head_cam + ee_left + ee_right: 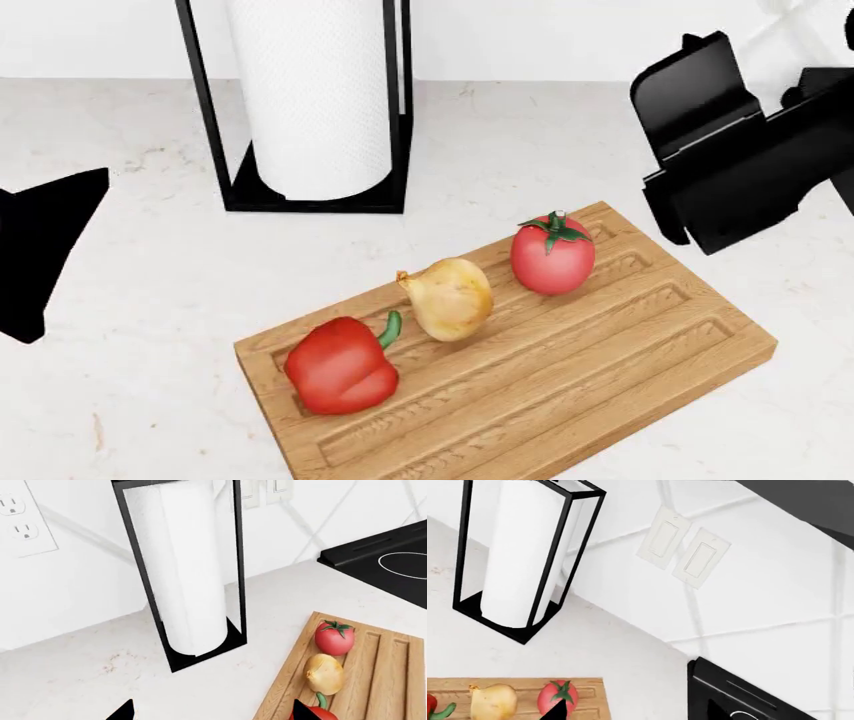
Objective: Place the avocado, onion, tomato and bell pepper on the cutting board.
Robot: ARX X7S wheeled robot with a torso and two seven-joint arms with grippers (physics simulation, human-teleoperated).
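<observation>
While three of the four items lie in a slanted row on the cutting board (587, 385), the avocado shows in none of the views. In the head view the board sits low and centre on the pale worktop (134, 260), turned so its long edges run from lower left to upper right. The bell pepper (342, 366) lies near the board's lower-left end, the onion (449, 297) just beside it with the pepper's green stem close to it, and the tomato (553, 255) sits close by the onion toward the upper-right end. All three keep to the board's far long edge; the grooved half nearer the camera is bare wood.

Behind the board, at upper centre, a paper towel roll (314, 95) stands upright in a black wire holder (315, 195), apart from the board with a strip of bare worktop between. The left arm (47, 250) shows as a dark shape at the left edge, well clear of the board, and the right arm (734, 150) hangs at the upper right, above and beyond the tomato. Only dark tips of each tool enter the wrist views (too little to judge), so I cannot tell whether either is apart or together. A black cooktop (390, 562) borders the worktop past the board's tomato end.
</observation>
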